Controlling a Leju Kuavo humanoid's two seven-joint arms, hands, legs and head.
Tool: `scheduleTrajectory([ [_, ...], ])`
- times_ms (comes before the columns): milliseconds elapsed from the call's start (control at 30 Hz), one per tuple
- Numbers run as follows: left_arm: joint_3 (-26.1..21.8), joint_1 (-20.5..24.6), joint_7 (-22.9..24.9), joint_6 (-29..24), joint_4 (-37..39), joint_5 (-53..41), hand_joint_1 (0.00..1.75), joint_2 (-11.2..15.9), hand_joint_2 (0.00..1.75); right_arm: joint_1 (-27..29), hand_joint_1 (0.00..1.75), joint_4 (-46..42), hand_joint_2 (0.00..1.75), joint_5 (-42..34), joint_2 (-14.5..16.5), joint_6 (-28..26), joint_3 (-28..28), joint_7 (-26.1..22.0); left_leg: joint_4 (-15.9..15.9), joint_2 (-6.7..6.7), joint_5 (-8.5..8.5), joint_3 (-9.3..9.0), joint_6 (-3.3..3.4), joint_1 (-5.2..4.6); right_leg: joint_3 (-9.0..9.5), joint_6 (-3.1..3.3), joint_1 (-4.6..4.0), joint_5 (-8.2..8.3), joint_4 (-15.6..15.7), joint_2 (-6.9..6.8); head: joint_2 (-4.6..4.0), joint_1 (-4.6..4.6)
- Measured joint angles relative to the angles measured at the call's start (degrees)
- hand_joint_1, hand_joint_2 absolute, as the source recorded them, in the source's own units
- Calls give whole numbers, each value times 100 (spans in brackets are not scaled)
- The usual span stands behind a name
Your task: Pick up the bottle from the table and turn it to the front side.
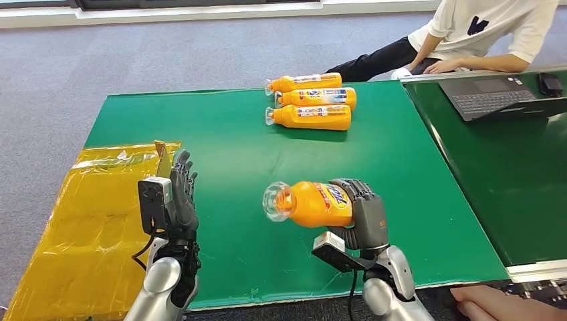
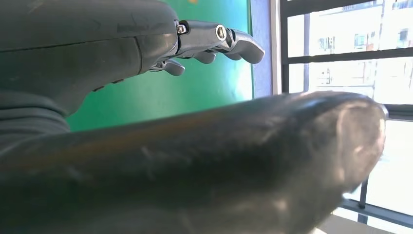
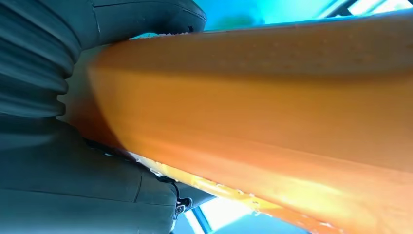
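Note:
My right hand [image 1: 361, 210] grips an orange bottle [image 1: 314, 203] with a clear cap, held above the green table [image 1: 220, 140] near its front edge. The bottle lies sideways, cap toward the left, label partly visible at the fingers. In the right wrist view the orange bottle [image 3: 272, 107] presses against the palm of my right hand [image 3: 53, 146]. My left hand [image 1: 180, 194] stands raised at the table's front left, fingers [image 2: 214, 41] straight and apart, holding nothing.
Three more orange bottles [image 1: 311, 100] lie side by side at the table's far edge. A yellow plastic sheet [image 1: 87, 221] covers the left end. A person [image 1: 468, 40] sits at the back right by a laptop [image 1: 498, 95]. Another person's hand [image 1: 501, 304] rests at the front right.

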State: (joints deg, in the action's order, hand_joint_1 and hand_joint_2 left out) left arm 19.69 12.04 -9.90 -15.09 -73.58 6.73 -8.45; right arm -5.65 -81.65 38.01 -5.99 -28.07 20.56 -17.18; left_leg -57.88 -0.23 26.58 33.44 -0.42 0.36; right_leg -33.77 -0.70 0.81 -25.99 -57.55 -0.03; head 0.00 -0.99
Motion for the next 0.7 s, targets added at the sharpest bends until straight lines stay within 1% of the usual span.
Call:
scheduleTrajectory([
  [167, 0, 3, -7, 19, 34, 0, 0, -27, 0, -36, 175, -34, 175, -92, 237, -17, -136, -51, 0, -2, 0, 2, 0, -1, 0, 0, 1, 0, 0, -1, 0, 1],
  [233, 0, 4, -12, 46, 46, 1, 0, -35, 87, -40, 175, -38, 175, -157, 290, -6, -172, -91, 0, -1, 1, 2, 0, -1, -1, 0, 2, 0, 0, 0, 0, 1],
  [267, 2, 8, -26, 130, 53, 9, 0, -39, 131, -40, 175, -39, 175, -338, 333, 35, -199, -221, 0, -1, 1, 3, 0, -1, -2, 0, 1, 0, 0, 0, 0, 1],
  [300, 7, 19, -45, 271, 65, 23, 0, -43, 175, -39, 175, -43, 175, -674, 404, 86, -249, -431, 0, -1, 1, 4, 0, -1, -4, 0, 1, 0, 1, -1, 0, 1],
  [367, 29, 61, -95, 602, 100, 52, 0, -66, 175, -55, 175, -68, 175, -1526, 634, 168, -383, -891, 0, -1, 1, 6, 0, -1, -6, 0, 1, 0, 0, -1, 0, 0],
  [400, 43, 91, -120, 702, 122, 62, 0, -92, 175, -79, 175, -84, 175, -1822, 754, 172, -435, -1009, 0, 0, 0, 5, 0, -1, -7, 0, 0, 0, 0, 1, 0, 0],
  [467, 62, 146, -174, 757, 161, 69, 0, -151, 175, -136, 175, -113, 175, -2014, 928, 170, -473, -1041, 0, 6, 0, 2, 0, 0, -7, 1, -1, 0, 0, 6, 0, 0],
  [533, 70, 182, -220, 751, 181, 49, 0, -180, 175, -160, 175, -148, 175, -2077, 1032, 221, -486, -1018, 0, 10, 0, 1, -1, 1, -7, 1, -1, 1, 0, 9, 0, -1],
  [633, 75, 201, -300, 721, 188, -51, 0, -184, 44, -161, 175, -207, 175, -2240, 1145, 407, -547, -984, 0, 8, 0, 2, -1, 1, -6, 1, -1, 1, -1, 7, 0, 0],
  [667, 77, 203, -335, 699, 188, -116, 0, -183, 44, -162, 175, -222, 175, -2312, 1172, 515, -574, -963, 0, 8, 0, 2, -1, 1, -6, 1, -1, 1, -1, 7, 0, 0],
  [700, 84, 203, -364, 669, 186, -211, 0, -182, 87, -162, 175, -233, 175, -2420, 1196, 682, -598, -927, 0, 8, 0, 3, -1, 1, -6, 1, -1, 1, -1, 8, 0, 0],
])
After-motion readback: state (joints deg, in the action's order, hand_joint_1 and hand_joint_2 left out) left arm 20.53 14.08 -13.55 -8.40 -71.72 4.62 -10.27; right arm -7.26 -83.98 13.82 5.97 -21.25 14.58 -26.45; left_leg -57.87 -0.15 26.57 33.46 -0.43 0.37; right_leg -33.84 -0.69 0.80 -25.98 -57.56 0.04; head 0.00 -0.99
